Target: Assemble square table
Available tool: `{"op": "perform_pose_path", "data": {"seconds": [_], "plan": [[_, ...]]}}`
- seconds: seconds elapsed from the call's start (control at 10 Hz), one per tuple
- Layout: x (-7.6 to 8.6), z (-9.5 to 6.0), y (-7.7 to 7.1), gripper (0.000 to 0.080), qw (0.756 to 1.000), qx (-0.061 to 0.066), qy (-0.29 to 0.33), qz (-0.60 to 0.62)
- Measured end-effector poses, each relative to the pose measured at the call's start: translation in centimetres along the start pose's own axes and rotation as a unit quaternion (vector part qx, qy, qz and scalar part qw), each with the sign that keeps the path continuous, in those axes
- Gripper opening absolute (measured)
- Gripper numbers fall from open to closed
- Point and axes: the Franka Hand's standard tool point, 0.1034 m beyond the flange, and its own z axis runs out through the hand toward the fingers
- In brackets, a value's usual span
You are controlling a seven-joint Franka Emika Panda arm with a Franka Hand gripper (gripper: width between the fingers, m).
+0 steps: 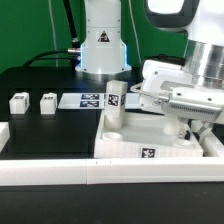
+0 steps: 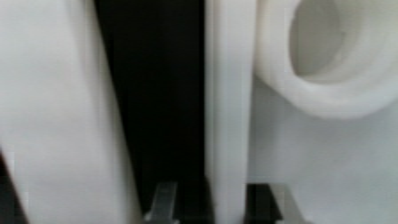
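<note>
The white square table top (image 1: 128, 140) lies at the exterior view's right, a tag on its front wall. One white leg (image 1: 115, 99) stands upright at its far left corner. Two leg blocks (image 1: 18, 101) (image 1: 48, 102) lie on the black table at the left; a fourth is out of view. My gripper (image 1: 188, 122) is down at the top's right side. In the wrist view the gripper (image 2: 222, 206) straddles the top's thin rim wall (image 2: 231, 90), both fingertips (image 2: 169, 203) close against it. A round socket (image 2: 338, 50) shows inside the top.
The marker board (image 1: 88, 99) lies flat behind the top, in front of the robot base (image 1: 100, 45). Long white border rails run along the front (image 1: 60, 175) and the left edge (image 1: 4, 135). A white surface (image 2: 45, 110) lies across a dark gap from the rim.
</note>
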Motion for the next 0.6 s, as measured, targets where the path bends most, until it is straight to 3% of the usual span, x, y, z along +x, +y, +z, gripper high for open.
{"op": "perform_pose_path", "data": {"seconds": [0.6], "plan": [[0.18, 0.6, -0.84, 0.0063, 1.0, 0.0, 0.005, 0.005]]}}
